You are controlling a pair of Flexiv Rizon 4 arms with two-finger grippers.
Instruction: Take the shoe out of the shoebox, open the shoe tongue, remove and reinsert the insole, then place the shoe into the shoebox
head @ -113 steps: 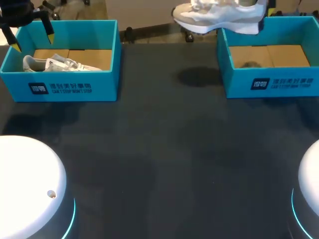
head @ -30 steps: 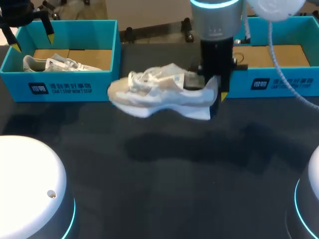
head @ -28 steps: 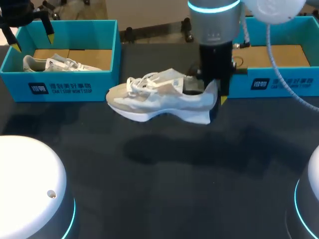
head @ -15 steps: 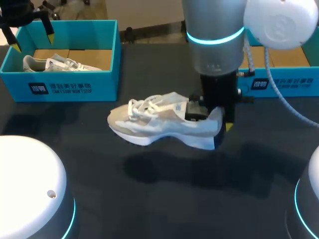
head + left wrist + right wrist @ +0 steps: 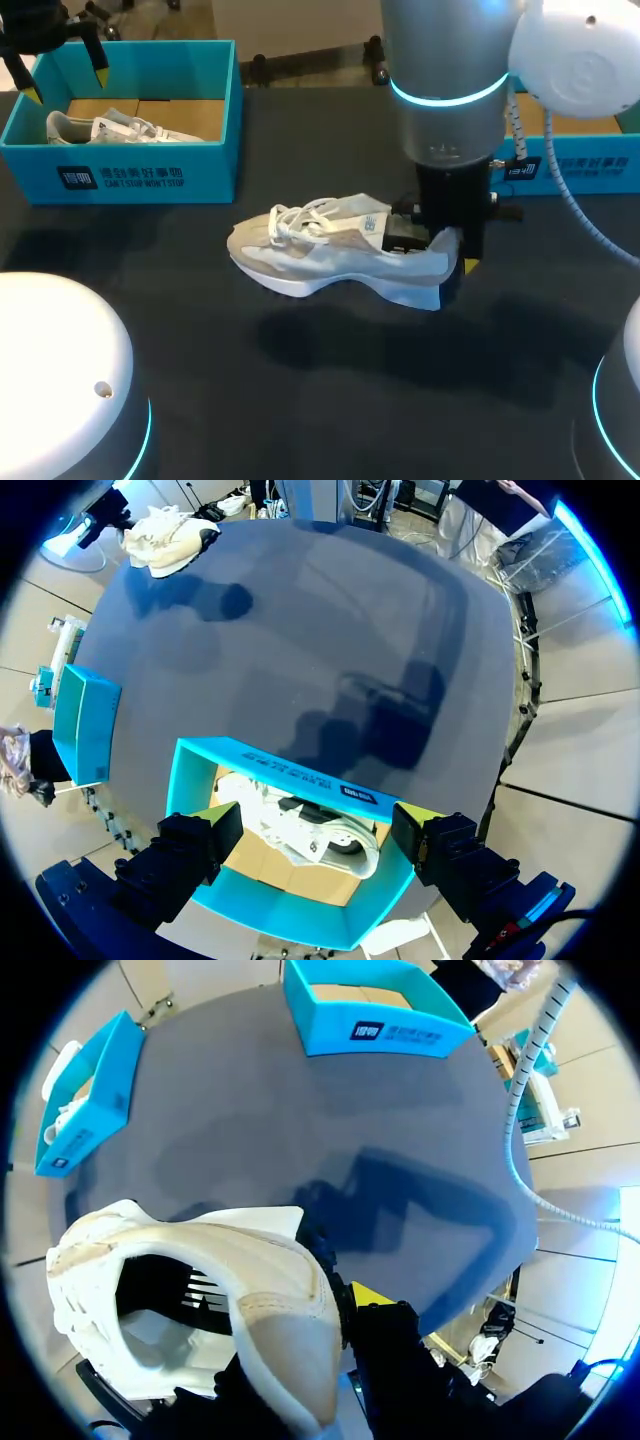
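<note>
From above, the right arm [image 5: 445, 90] comes in from the far right corner and stands over the middle of the table [image 5: 300, 400]. The right gripper [image 5: 452, 258] pinches the heel of the white shoe [image 5: 330, 250], which hangs level well above the tabletop, toe toward the left edge, with its shadow beneath. The left shoebox [image 5: 215, 130] sits at the far left corner with a second shoe [image 5: 110, 128] inside. The left gripper [image 5: 67, 86] hovers above it, fingers spread. The right shoebox [image 5: 590, 160] sits at the far right edge, partly hidden by the arm.

From the left wrist, the left gripper [image 5: 315, 820] has its fingers wide apart over the left shoebox [image 5: 290, 770] and touches nothing. The second shoe [image 5: 310, 835] lies inside.

From the right wrist, the right gripper [image 5: 345, 1305] clamps the shoe's [image 5: 230, 1280] heel wall, one finger inside the collar and one outside.
</note>
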